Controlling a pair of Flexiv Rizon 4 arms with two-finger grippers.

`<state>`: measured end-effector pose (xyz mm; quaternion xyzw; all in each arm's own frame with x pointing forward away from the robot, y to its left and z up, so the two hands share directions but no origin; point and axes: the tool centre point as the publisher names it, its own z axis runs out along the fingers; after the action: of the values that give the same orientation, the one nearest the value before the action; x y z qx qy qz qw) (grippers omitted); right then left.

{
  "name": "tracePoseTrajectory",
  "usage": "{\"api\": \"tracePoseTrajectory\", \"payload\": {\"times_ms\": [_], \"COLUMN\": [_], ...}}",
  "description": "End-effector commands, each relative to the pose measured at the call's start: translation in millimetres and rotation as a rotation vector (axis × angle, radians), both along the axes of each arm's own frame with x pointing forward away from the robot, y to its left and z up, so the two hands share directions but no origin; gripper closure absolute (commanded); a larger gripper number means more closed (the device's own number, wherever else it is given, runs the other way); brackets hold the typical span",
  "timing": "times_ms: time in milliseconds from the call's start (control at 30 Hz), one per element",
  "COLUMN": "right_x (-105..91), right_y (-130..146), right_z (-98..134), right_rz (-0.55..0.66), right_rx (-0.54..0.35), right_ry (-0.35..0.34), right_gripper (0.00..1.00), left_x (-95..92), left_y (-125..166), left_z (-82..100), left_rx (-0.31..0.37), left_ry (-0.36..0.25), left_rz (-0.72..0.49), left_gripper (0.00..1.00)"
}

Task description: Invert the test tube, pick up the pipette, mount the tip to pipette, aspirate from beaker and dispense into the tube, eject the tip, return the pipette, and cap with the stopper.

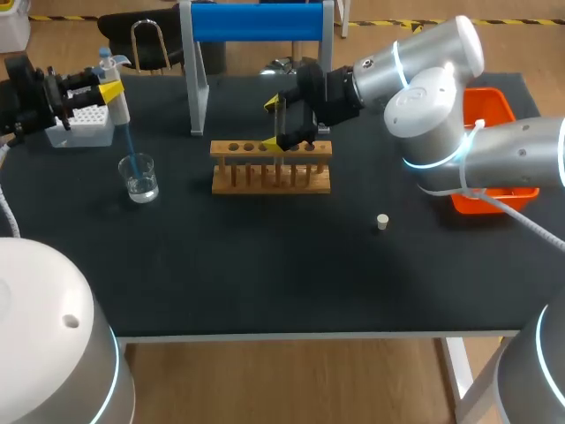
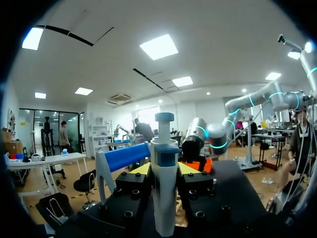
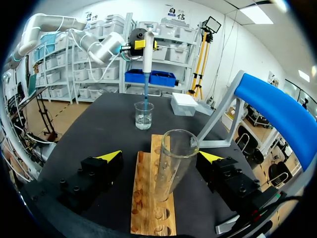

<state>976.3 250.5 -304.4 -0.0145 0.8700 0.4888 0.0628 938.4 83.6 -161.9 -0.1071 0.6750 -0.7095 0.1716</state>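
Left claw (image 1: 108, 92) pinched the pipette (image 2: 164, 186) upright, its blue tip down in the beaker (image 1: 139, 177), likely to aspirate. Right claw (image 3: 161, 156) was spread either side of the test tube (image 3: 171, 168), not touching it. The tube stood mouth-up in the rack (image 1: 270, 170), ready for liquid. Stopper (image 1: 382, 222) lay apart on the surface (image 1: 265, 265).

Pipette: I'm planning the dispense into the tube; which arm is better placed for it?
Left. The left gripper is shut on the pipette, its tip in the beaker. The right gripper stands open around the test tube in the rack.
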Motion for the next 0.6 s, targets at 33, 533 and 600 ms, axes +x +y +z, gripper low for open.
{"api": "tracePoseTrajectory", "payload": {"times_ms": [33, 533, 600], "right_x": [0.2, 0.2, 0.2], "right_y": [-1.0, -1.0, -1.0], "right_z": [1.2, 1.2, 1.2], "right_rz": [0.002, 0.002, 0.002], "right_rx": [-0.003, -0.003, -0.003], "right_ry": [0.001, 0.001, 0.001], "right_gripper": [0.00, 0.00, 0.00], "left_x": [-4.9, -12.9, -13.3], "left_y": [-2.6, -21.2, -26.0], "left_z": [12.1, 57.3, 66.3], "left_rx": [0.023, 0.079, 0.087], "left_ry": [0.008, -0.004, 0.016], "left_rz": [0.014, 0.024, 0.034], "left_gripper": [1.00, 1.00, 1.00]}}
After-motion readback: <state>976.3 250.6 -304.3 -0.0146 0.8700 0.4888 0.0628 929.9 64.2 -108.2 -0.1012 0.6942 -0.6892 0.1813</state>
